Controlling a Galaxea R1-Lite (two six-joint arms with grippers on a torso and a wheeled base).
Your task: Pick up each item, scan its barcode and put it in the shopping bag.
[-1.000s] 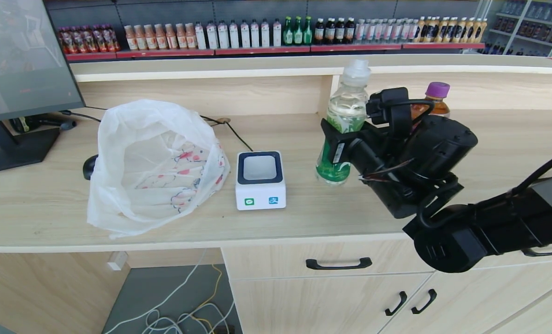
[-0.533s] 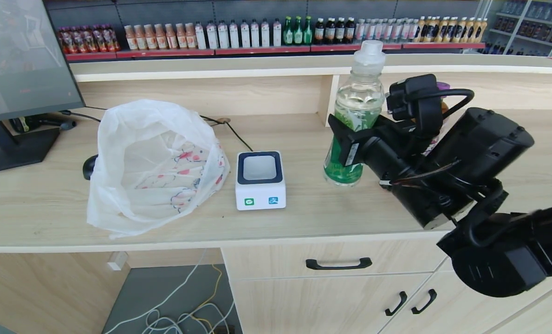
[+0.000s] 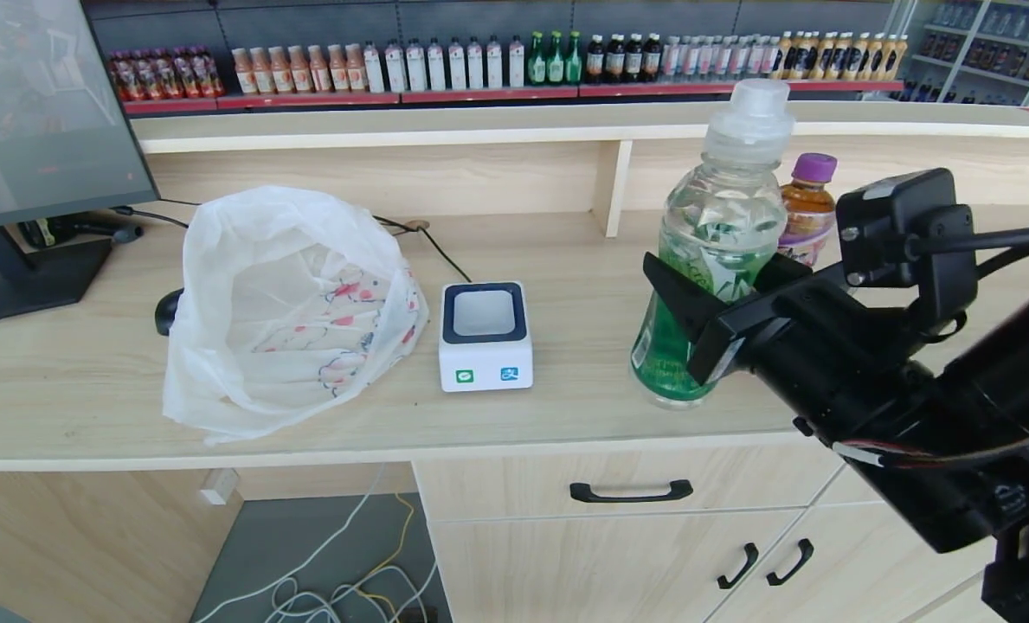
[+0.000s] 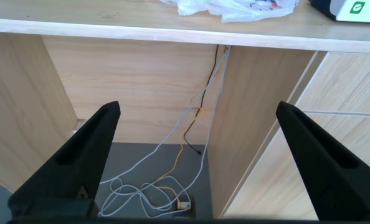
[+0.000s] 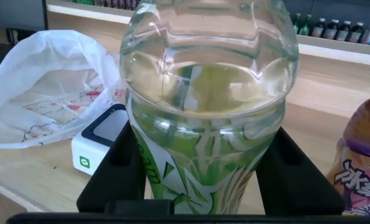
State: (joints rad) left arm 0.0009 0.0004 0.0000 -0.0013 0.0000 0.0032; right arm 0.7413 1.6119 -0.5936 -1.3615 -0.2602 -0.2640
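Observation:
A clear bottle with a green label and white cap [image 3: 711, 251] hangs upright above the counter's front right, with my right gripper [image 3: 722, 320] shut on its lower half; it looms large in the right wrist view as the same bottle [image 5: 207, 118]. The white barcode scanner box [image 3: 485, 336] sits at the counter's middle, left of the bottle. The open white shopping bag [image 3: 285, 307] lies left of the scanner. A brown bottle with a purple cap [image 3: 807, 208] stands behind the held one. My left gripper [image 4: 197, 155] is open in front of the counter edge, facing the floor cables.
A monitor [image 3: 42, 104] on a black stand occupies the counter's far left, with a black mouse [image 3: 166, 310] beside the bag. A raised wooden ledge [image 3: 393, 130] runs along the back, shelves of drinks behind it. Drawers with black handles [image 3: 631, 493] are below.
My right gripper has carried the green-label bottle up off the counter, then toward the front right and nearer the camera. The purple-capped bottle stays in place.

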